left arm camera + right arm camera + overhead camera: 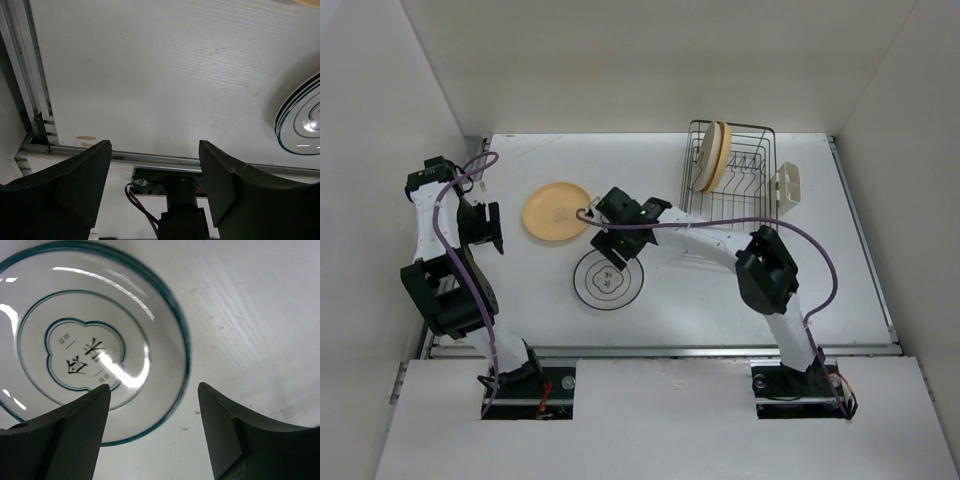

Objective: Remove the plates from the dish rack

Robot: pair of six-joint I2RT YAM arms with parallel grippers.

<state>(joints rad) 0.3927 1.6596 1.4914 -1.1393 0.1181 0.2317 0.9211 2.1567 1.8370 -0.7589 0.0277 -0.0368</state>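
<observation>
Right gripper [152, 387] open, empty, above white plate [85, 340], table [770, 280] centre. Lift straight, clear of rim; then reach dish rack [750, 175], far edge.

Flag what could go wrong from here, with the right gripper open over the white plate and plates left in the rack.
1. The right gripper hangs open close over the white plate; pulling away sideways could nudge it, perhaps toward the yellow plate nearby.
2. The plates in the dish rack stand upright and close together at one end; gripping one may drag its neighbour or catch on the rack.
</observation>
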